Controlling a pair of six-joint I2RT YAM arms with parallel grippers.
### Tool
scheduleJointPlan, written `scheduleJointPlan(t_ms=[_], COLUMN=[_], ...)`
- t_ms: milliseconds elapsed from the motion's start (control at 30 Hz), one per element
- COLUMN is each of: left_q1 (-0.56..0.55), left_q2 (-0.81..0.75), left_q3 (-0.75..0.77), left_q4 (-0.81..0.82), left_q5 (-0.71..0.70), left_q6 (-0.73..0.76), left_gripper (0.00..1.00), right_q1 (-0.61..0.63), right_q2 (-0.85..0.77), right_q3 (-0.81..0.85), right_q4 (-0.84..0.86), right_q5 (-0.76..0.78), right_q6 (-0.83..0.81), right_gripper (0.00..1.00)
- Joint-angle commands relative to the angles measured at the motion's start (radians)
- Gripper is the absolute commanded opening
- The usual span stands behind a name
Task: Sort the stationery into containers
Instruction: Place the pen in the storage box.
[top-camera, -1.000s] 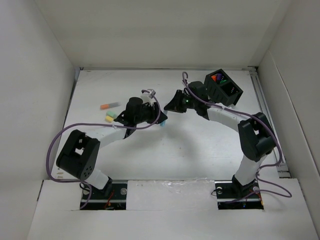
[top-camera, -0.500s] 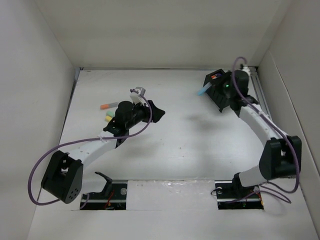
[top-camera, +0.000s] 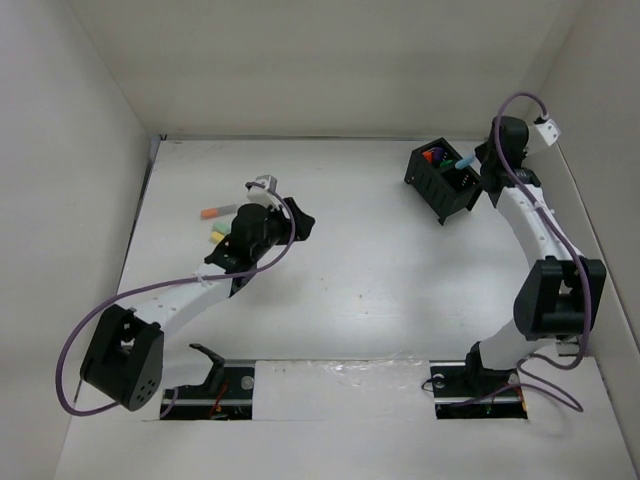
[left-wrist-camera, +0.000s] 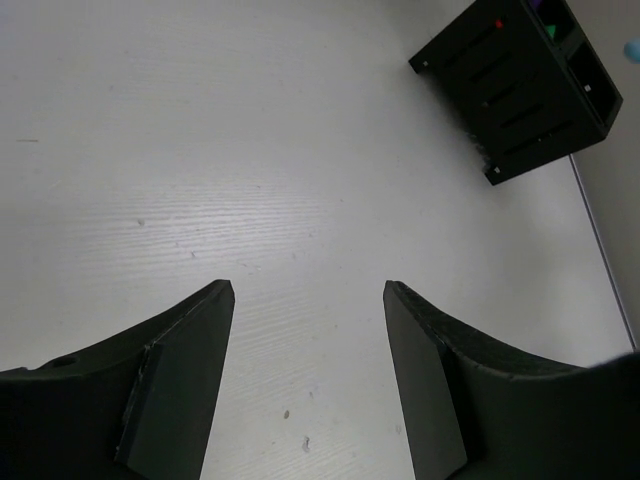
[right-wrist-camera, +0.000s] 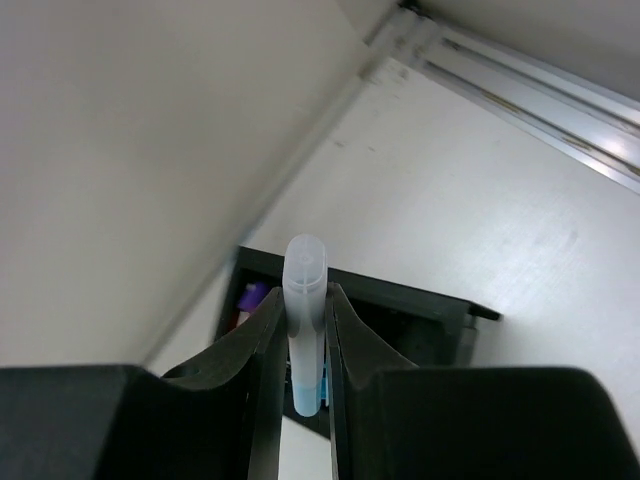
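While the right gripper (right-wrist-camera: 305, 303) hangs over the black box (top-camera: 441, 192) at the far right of the table (top-camera: 380, 280), its jaws pinch the light blue marker (right-wrist-camera: 306, 262) at mid-body. The marker is held roughly sideways, its rounded end pointing away from the wrist camera towards the box.

Reason for the hold, as I read it: gripped at the middle, the marker can be tipped upright to fall straight in without catching the rim.

Box contents: coloured caps (top-camera: 432, 156), orange, purple and green, show in the compartment farther from the right arm. From above, the blue marker looks to be over the neighbouring compartment. I cannot fix that with certainty from either view.

The left gripper (left-wrist-camera: 308, 287) has its jaws spread wide with nothing between them, only bare table below. It sits left of centre, close to the loose stationery but pointing away from it.

Unsorted on the left side of the table:
- orange-capped marker (top-camera: 216, 212), lying flat
- yellow-green pair (top-camera: 219, 233), just beside it, near the left wrist

Judgement: the drop into the box is the step in hand. The open, empty left jaws suit a pick from the left group.

Risk: the blue marker could clip the divider or tip out if let go off-centre.
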Motion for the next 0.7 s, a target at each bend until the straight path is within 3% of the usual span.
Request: scheduleJointPlan(t_ms=[0,367,500,533,667], left_q1=[-0.005,-0.005,-0.005,-0.005,-0.005], left_q2=[-0.071,-0.082,-0.082,-0.082,-0.082], left_q3=[-0.008,-0.008,-0.008,-0.008,0.003], left_q4=[-0.004,-0.052,-0.07,-0.096,-0.128], left_q5=[-0.107,-0.216,-0.296,-0.313,-0.417], left_q6=[-0.027,-0.064,-0.073,-0.073,-0.094], left_gripper=[0.58,0.57,0.57,0.57,0.57], right_q1=[-0.005,0.004,0.068,0.081,0.101], right_q2=[0.036,0.136,0.145,0.145,0.098], right_q3=[0.043,0.089,0.1,0.1,0.062], right_q4=[-0.055,-0.055,-0.055,-0.055,-0.074], right_q5=[0.072,0.115,0.148,0.159,0.146], right_q6=[-0.031,-0.031,-0.031,-0.031,-0.019], right_gripper=[0.0,0.0,0.34,0.47,0.64])
